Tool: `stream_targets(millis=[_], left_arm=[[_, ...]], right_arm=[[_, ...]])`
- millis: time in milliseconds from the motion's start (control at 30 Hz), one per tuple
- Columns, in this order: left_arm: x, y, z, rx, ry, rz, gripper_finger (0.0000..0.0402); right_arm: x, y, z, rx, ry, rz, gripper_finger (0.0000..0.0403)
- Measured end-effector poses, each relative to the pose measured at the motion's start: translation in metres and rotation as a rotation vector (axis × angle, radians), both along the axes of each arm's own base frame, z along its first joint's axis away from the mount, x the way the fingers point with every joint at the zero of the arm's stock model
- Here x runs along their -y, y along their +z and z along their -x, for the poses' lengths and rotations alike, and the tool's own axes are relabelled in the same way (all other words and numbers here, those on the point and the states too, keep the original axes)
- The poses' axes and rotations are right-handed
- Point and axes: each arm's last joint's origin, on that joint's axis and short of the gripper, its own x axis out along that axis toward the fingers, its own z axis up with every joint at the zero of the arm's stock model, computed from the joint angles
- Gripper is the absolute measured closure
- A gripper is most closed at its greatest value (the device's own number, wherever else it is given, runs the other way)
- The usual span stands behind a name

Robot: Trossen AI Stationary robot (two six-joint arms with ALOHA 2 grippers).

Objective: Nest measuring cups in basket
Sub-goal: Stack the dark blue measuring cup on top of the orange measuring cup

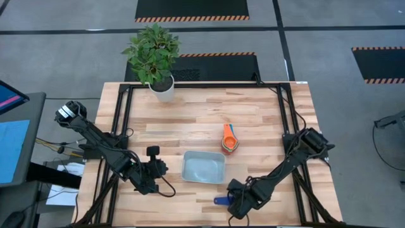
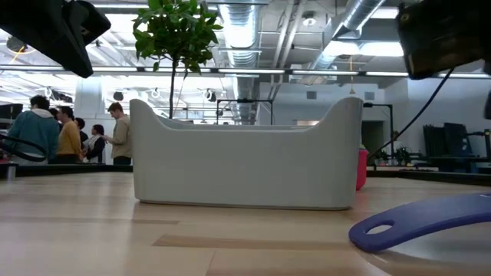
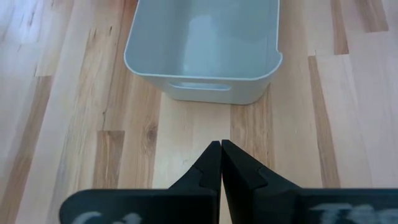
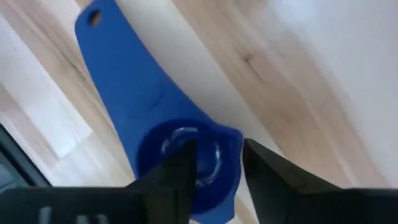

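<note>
A dark blue measuring cup [image 4: 143,106] lies on the table near its front edge, right of the basket, its flat handle [image 1: 219,201] pointing toward the table's left. My right gripper [image 4: 217,149] stands over its bowl, pointing down, open and straddling the bowl's wall. The pale grey-blue basket [image 1: 204,166] stands at the table's middle with nothing in it. A stack of measuring cups [image 1: 230,139], orange on top, sits just beyond the basket's far right corner. My left gripper [image 3: 221,146] hangs shut left of the basket, touching nothing. My right gripper comes from above with one finger [image 4: 183,165] inside the dark blue cup's bowl and the other [image 4: 267,171] outside its rim [image 4: 235,146], on the side away from the handle. I cannot tell whether the fingers touch the wall. The cup rests on the table.
A white pot with a green plant [image 1: 162,88] stands at the table's far edge, left of centre. Bare wooden tabletop [image 1: 190,123] lies between the pot and the basket. In the low view, people stand in the room beyond the table.
</note>
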Motion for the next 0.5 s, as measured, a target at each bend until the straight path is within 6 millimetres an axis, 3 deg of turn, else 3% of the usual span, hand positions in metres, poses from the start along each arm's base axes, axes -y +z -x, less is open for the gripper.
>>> stream_targets(millis=[333, 500], left_arm=[[0.0, 0.0, 0.0, 0.0, 0.0, 0.0, 0.0401], [0.0, 0.0, 0.0, 0.0, 0.0, 0.0, 0.0401]], right_arm=[[0.0081, 0.0019, -0.0075, -0.03, 0.027, -0.043, 0.0387], [0.0105, 0.0016, -0.009, -0.049, 0.024, -0.062, 0.0394]])
